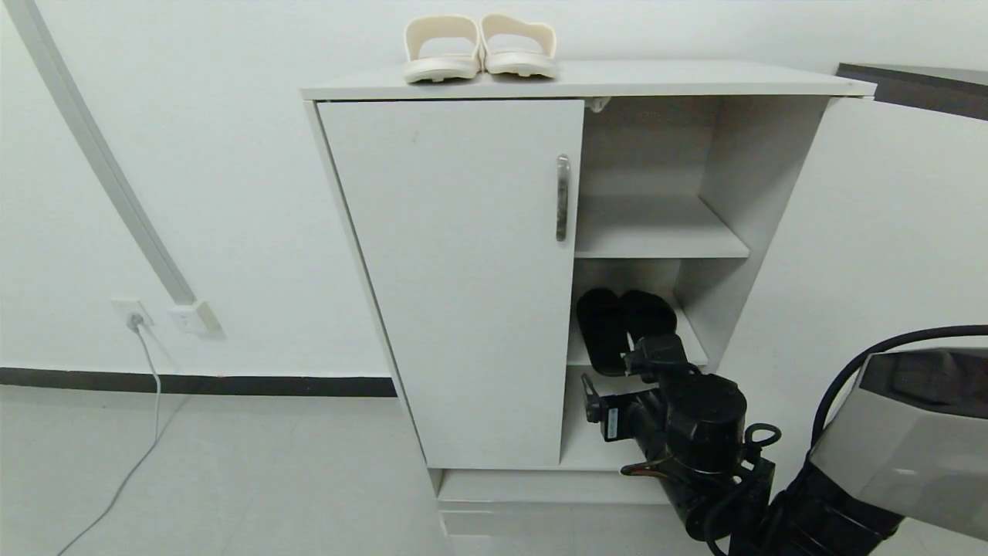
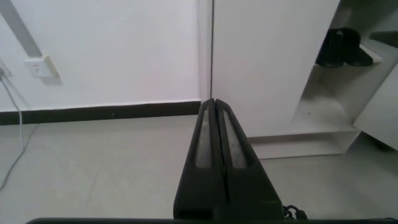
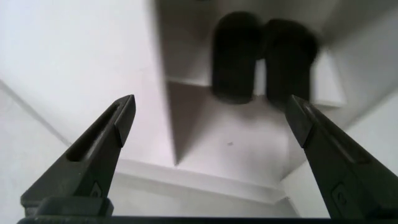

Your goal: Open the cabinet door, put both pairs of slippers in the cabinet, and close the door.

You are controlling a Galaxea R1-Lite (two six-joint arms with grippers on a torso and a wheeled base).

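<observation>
Seen from the head view, a white cabinet point(image 1: 695, 77) stands against the wall with its left-hand door point(image 1: 455, 286) shut, the metal handle point(image 1: 563, 198) upright at its inner edge, and its right-hand door point(image 1: 872, 247) swung wide open; a pair of cream slippers point(image 1: 480, 48) sits side by side on top of the cabinet, while a pair of black slippers point(image 1: 625, 324) lies side by side on the middle shelf point(image 1: 695, 351) inside, their near ends at the shelf's front edge, with the right arm point(image 1: 695, 432) just in front of the open compartment below them. From the left wrist view, the left pincer point(image 2: 213, 109) is closed on nothing, its fingers pressed flat together, above the tiled floor point(image 2: 93, 168) off to the closed-door side of the cabinet, the black slippers point(image 2: 345, 46) on their shelf beyond. From the right wrist view, the right pincer point(image 3: 211, 106) is spread wide and empty, pointed at the black slippers point(image 3: 261, 56) from close by, not touching them
</observation>
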